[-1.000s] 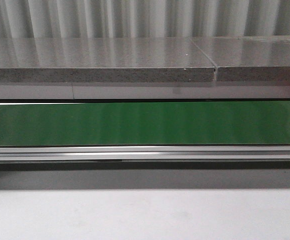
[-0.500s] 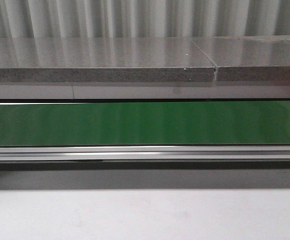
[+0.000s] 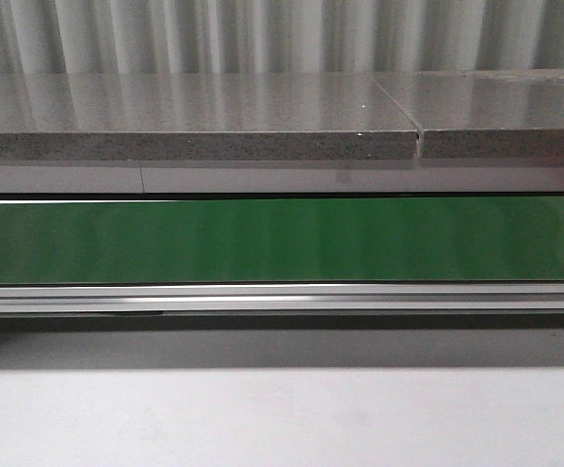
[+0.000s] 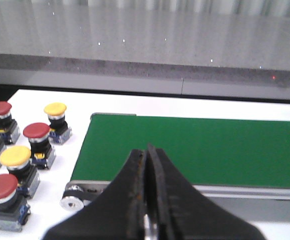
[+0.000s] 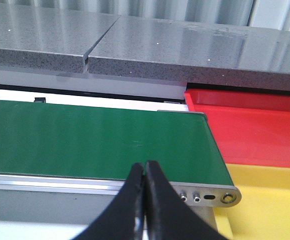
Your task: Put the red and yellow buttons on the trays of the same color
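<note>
Several red and yellow buttons stand on the white table beside the belt's end in the left wrist view, among them a red button [image 4: 1, 187], a yellow button [image 4: 15, 156], another red button [image 4: 36, 131] and another yellow button [image 4: 55, 109]. My left gripper [image 4: 147, 149] is shut and empty, hanging over the near rail of the green belt [image 4: 195, 150]. My right gripper [image 5: 144, 165] is also shut and empty, above the belt's other end. Past that end lie the red tray [image 5: 255, 132] and the yellow tray [image 5: 270, 200]. Neither gripper appears in the front view.
The green conveyor belt [image 3: 282, 238] runs across the front view, with a silver rail [image 3: 282, 297] along its near side. Behind it stands a grey stone ledge [image 3: 194, 126]. White tabletop [image 3: 282, 418] lies in front.
No object has moved in the front view. Only a dark mark under the silver rail has shifted to the left.
</note>
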Robot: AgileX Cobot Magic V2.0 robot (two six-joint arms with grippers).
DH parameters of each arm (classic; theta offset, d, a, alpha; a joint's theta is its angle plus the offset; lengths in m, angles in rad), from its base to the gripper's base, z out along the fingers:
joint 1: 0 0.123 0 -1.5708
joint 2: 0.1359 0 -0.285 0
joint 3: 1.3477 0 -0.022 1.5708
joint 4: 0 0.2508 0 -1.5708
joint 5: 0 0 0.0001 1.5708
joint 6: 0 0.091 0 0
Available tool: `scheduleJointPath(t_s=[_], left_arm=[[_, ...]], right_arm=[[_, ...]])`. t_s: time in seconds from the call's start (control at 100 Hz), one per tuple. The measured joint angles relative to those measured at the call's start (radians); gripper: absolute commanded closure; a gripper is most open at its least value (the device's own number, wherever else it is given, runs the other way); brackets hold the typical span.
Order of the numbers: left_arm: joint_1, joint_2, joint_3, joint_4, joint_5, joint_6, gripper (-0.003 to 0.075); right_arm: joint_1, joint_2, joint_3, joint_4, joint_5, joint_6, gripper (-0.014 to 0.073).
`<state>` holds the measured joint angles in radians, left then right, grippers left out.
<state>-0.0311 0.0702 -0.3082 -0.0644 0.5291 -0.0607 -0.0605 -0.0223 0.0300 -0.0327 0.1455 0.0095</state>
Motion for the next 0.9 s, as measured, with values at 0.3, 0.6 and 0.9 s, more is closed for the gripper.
scheduleJointPath(t_s=[0.3,0.6,0.9], left_arm=[[0.000,0.184,-0.061,-0.002,0.046,0.000,0.0739],[0.000,0.384,-0.119,0.016,0.048,0.000,0.0550],[0.000,0.644,-0.233,0.038,0.048,0.000,0.0311]], right_arm=[[0.000,0.000,0.000,0.000,0.000,0.000,0.0659],[0.000,0.000,0.000,0.000,0.000,0.000,0.0659],[0.000,0.000,0.000,0.000,0.000,0.000,0.0659]])
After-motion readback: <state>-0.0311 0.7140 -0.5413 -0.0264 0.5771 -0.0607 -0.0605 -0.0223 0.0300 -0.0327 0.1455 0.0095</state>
